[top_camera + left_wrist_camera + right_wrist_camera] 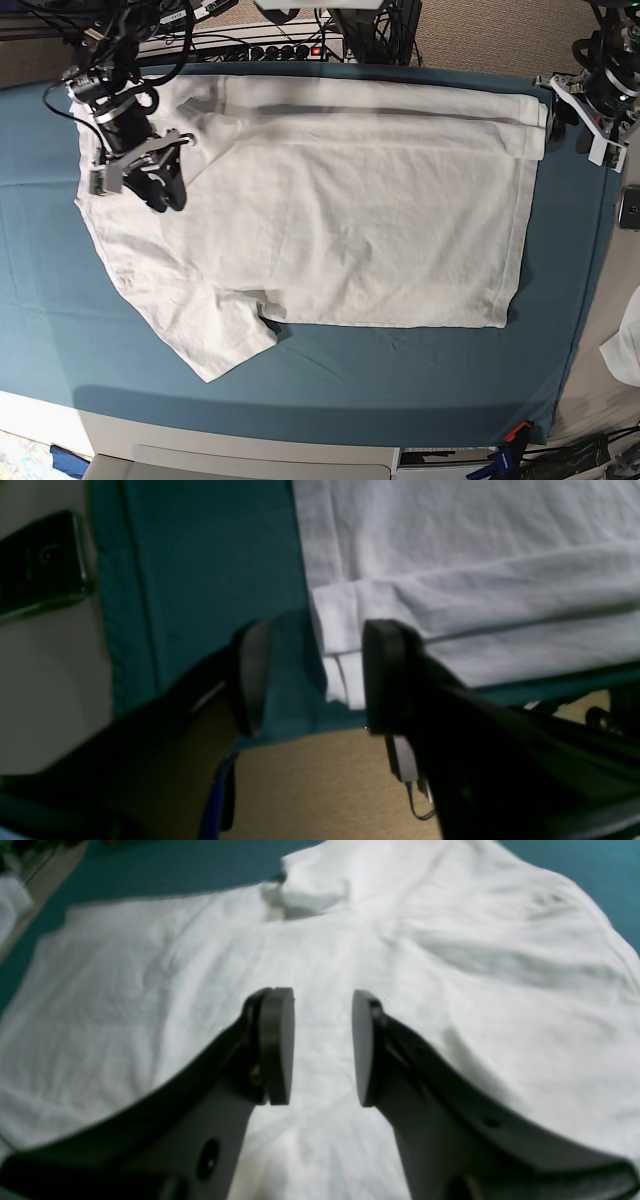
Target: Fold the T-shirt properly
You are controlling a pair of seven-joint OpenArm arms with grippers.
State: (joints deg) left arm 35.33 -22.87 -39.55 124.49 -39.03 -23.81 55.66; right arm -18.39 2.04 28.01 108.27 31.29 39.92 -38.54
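t-shirt (340,220) first: it lies spread across the teal table cover (330,385), filling most of the far half of the table, plain white and creased, with its far long side folded over into a double band along the far edge. only the base view takes in the whole garment, showing one short sleeve (215,335) sticking out toward the near left and a straight hem side toward the right edge.

the left wrist view gives what the base view cannot: the layered corner of that fold close up, with a stitched hem line, lying at the cover's far right corner where bare tan floor shows past the edge. it also shows a dark phone-like object (42,562) lying off the cover. the right wrist view shows the cloth's fine wrinkles and a bunched lump of fabric (312,887) beyond the jaws.

the right gripper (322,1047) hovers over the shirt near the far left corner, jaws parted with only cloth seen between them. the left gripper (312,677) sits at the far right corner, jaws spread wide on either side of the folded corner, not closed on it.
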